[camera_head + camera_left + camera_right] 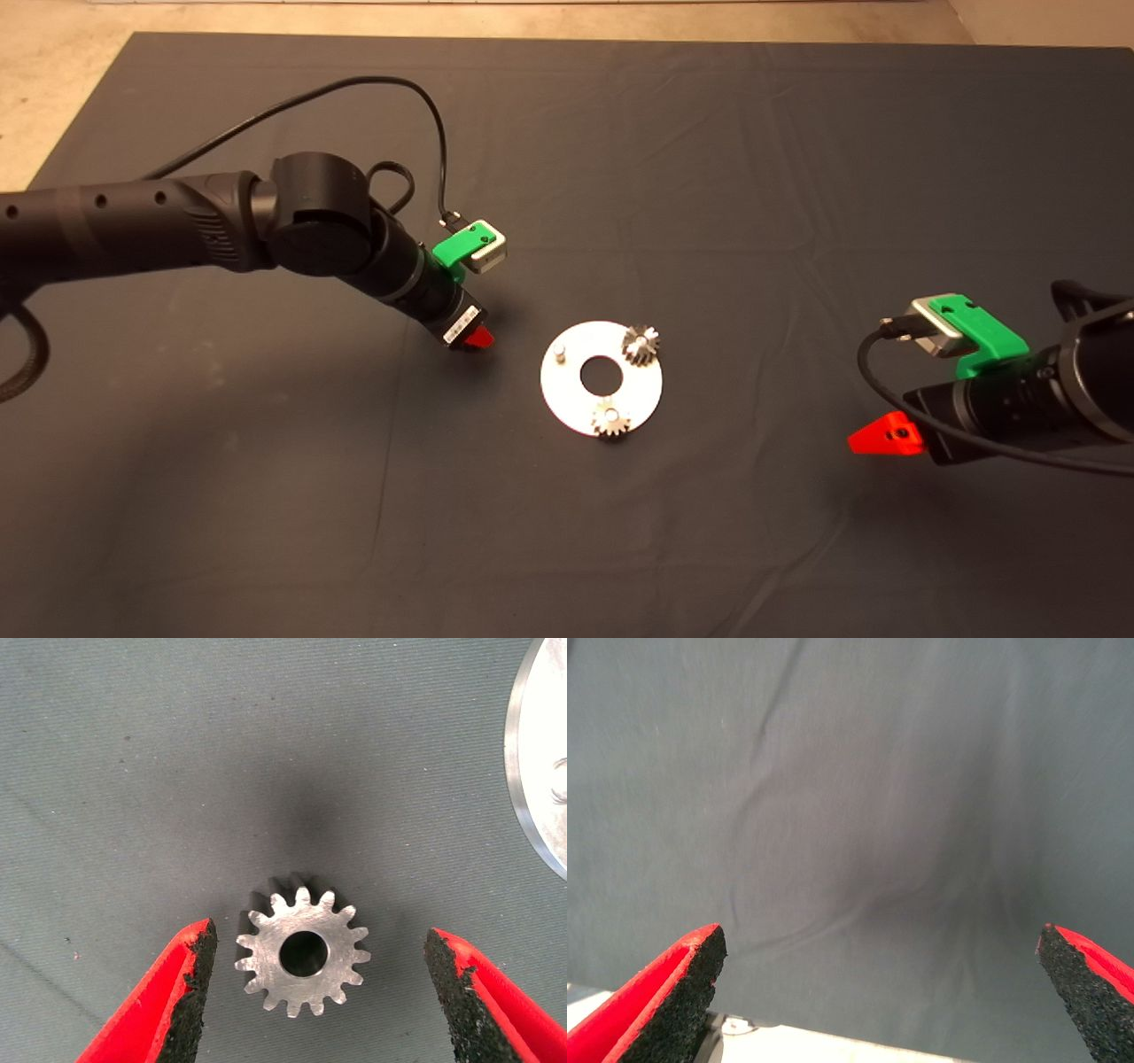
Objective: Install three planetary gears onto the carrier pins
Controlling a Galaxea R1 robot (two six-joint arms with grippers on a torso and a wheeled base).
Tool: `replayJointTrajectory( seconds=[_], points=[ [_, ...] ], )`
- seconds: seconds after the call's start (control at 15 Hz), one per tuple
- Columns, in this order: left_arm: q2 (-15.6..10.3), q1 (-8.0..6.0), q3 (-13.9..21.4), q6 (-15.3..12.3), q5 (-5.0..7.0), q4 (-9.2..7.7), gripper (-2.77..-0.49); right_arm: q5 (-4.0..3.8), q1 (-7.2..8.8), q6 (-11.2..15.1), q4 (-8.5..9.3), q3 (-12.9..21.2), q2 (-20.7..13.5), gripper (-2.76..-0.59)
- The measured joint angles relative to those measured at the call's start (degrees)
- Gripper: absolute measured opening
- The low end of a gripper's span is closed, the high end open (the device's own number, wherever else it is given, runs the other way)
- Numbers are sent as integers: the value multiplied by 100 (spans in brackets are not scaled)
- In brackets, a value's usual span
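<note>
Hovering over the mat left of centre in the head view, my left end effector (319, 992) has its fingers partly open, and through its wrist camera I see the third gear (303, 955) lying flat on the dark surface (266, 496) between the two black pads, touching neither. The edge of the round silver plate (536, 762) shows just beyond it in that view. In the head view the plate (567, 390) sits near the middle of the frame, close to the right of that end effector. Two gears are already seated on it: one (640, 344) at its upper right rim, one (611, 417) at its lower edge. The last carrier pin (560, 353), at the plate's upper left, stands bare. My right end effector (877, 992) waits at the right edge of the head view, well apart from the plate, fingers wide with only wrinkled mat between them.
</note>
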Motion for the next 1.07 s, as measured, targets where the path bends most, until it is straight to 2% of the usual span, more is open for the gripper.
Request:
replayJointTrajectory(
  seconds=[0.13,0.33,0.47,0.93,1.0,1.07],
  points=[
    [3,21,0,0,-9,1,-163,-1,-53,0,0,0,0,-74],
    [0,167,0,0,-44,4,-163,2,-87,0,0,0,0,-74],
    [0,173,0,0,-91,4,-163,2,-87,-2,0,0,2,-74],
    [2,173,0,0,-94,4,-170,1,-87,-9,0,0,5,-74],
    [0,173,0,0,-94,4,-172,2,-87,-9,0,0,5,-74],
    [-4,173,0,0,-96,4,-184,2,-87,-9,0,0,5,-74]
  ],
)
